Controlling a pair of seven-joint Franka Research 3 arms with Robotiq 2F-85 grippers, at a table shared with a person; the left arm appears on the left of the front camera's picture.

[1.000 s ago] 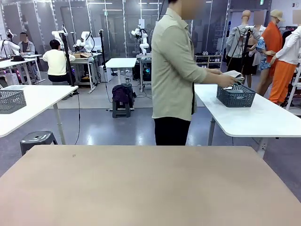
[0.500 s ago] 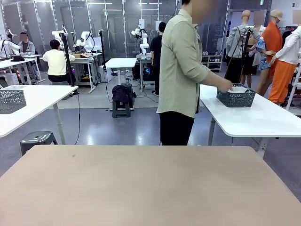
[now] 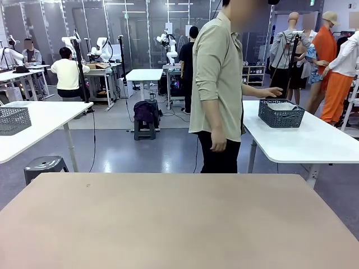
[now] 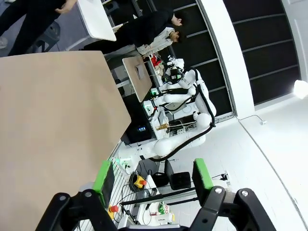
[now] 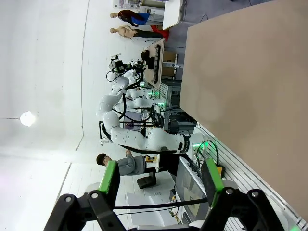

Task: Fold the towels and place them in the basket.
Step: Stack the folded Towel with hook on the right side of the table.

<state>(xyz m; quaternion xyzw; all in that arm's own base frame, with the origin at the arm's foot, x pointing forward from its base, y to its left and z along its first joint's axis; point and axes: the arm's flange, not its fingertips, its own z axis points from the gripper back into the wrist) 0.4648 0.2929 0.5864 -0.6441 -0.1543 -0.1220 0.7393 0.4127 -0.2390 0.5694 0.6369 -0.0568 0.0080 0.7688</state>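
The person's hand (image 3: 275, 91) has lifted clear of the basket (image 3: 281, 114), leaving the towels (image 3: 284, 106) inside on the far worktop (image 3: 314, 143). Left gripper (image 4: 153, 177) and right gripper (image 5: 160, 179) stand wide, empty. Towels: soft, light; pinch edges

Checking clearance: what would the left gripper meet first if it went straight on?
Probably nothing near. The left gripper, jaws open, points past the table edge toward another robot arm farther off; depth is unclear.
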